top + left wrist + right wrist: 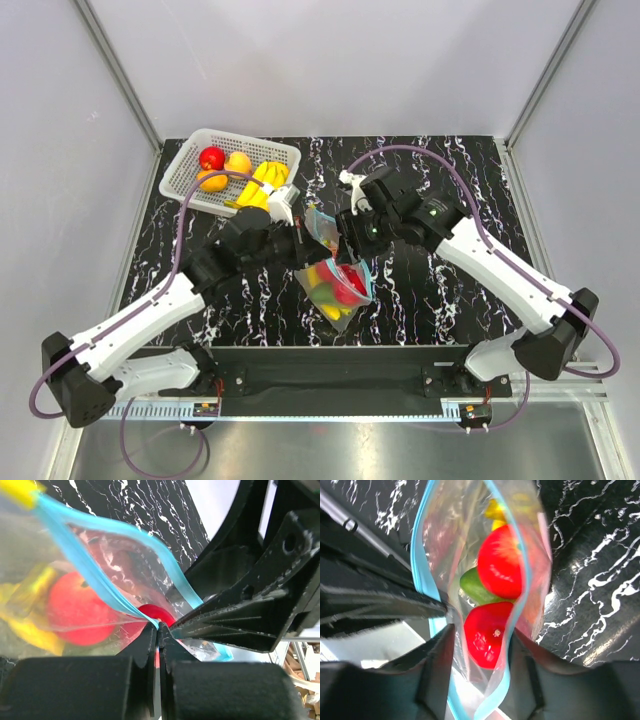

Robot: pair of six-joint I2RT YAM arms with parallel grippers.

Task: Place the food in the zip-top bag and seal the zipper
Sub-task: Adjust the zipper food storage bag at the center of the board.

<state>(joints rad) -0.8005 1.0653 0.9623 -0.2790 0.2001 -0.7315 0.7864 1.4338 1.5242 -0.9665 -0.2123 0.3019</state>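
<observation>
Food (338, 285) lies in the zip-top bag (322, 230); basket (185, 165) stands behind, leftward.

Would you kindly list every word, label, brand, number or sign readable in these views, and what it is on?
None: no view shows readable text.
zip-top bag: no print visible, only its blue strip.
white basket: plain lattice, no label.
black table: white marks are marbling, not writing.

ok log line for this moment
left gripper: shut on zipper | right gripper: open, astride bag | bag: red fruit inside, mouth open | basket: holds bananas
</observation>
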